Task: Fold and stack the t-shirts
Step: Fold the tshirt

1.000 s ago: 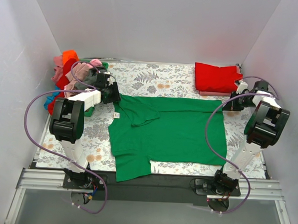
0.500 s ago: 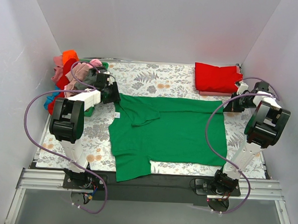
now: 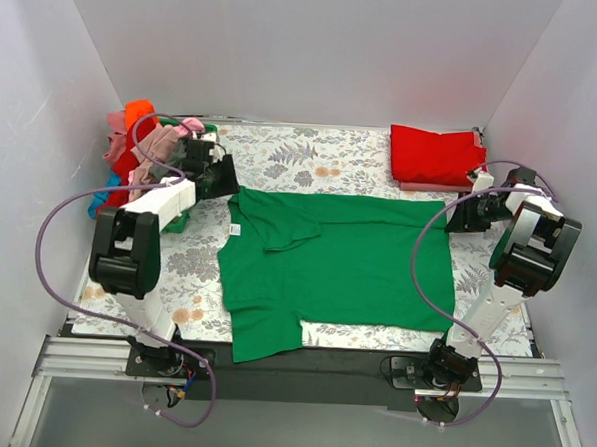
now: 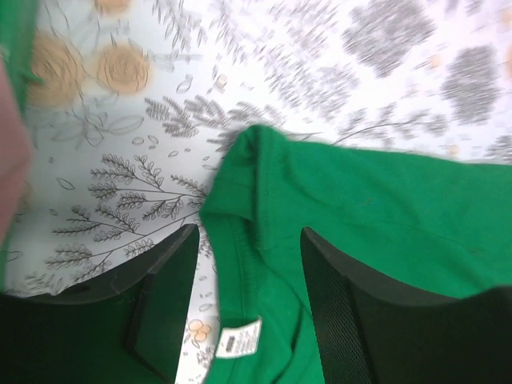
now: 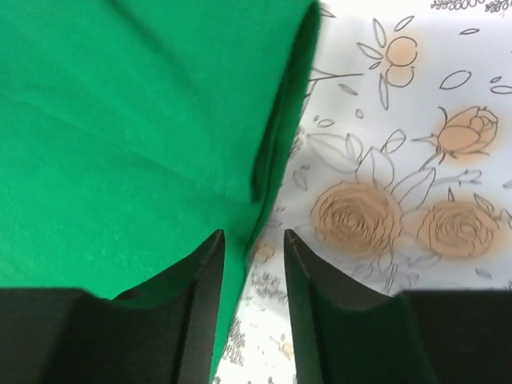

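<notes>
A bright green cotton t-shirt (image 3: 346,266) lies spread flat and sideways at the centre of a table (image 3: 371,360) draped in a grey-white floral-print cloth (image 3: 312,159). Its neck points left and its hem right, with the far sleeve folded in over the chest and the near sleeve reaching over the table's dark front edge. The left gripper (image 3: 230,188) hovers at the shirt's far left corner. The wrist view shows its two black fingers (image 4: 164,312) standing wide apart, the shoulder of the green fabric running between them and a white neck label (image 4: 240,342) just below. The right gripper (image 3: 454,222) sits at the far right corner, by the hem. Its fingers (image 5: 200,296) are parted only narrowly, the doubled edge of the hem showing in the gap beside printed roses; whether either pad touches the fabric cannot be told. A folded red cotton t-shirt (image 3: 434,156) rests at the back right corner, just behind the green one. At the back left, a heap of red, orange, pink and blue t-shirts (image 3: 132,150) spills out of a green plastic basket (image 3: 178,223), just beside the left arm.
</notes>
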`<control>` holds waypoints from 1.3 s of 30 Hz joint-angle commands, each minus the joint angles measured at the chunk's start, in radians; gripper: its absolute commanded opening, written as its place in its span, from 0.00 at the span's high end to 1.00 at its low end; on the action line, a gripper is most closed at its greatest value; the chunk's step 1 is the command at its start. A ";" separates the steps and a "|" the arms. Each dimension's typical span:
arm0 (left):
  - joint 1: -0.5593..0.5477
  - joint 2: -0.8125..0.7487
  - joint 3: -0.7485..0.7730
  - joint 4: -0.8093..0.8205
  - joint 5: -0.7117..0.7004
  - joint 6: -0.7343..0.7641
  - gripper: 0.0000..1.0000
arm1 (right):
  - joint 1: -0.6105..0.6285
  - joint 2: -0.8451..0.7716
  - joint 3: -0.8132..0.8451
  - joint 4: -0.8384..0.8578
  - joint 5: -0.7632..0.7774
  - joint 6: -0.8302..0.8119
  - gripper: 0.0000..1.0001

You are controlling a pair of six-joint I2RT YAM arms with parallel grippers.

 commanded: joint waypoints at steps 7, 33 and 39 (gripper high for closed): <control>0.014 -0.474 -0.126 0.003 0.032 0.035 0.02 | 0.099 -0.290 -0.130 -0.035 -0.059 -0.153 0.48; -0.295 -0.806 -0.294 -0.565 0.487 -0.199 0.20 | 0.331 -0.786 -0.612 -0.015 -0.487 -0.476 0.40; -0.366 -0.844 -0.352 -0.674 0.475 -0.279 0.23 | 0.331 -0.769 -0.605 -0.015 -0.468 -0.466 0.40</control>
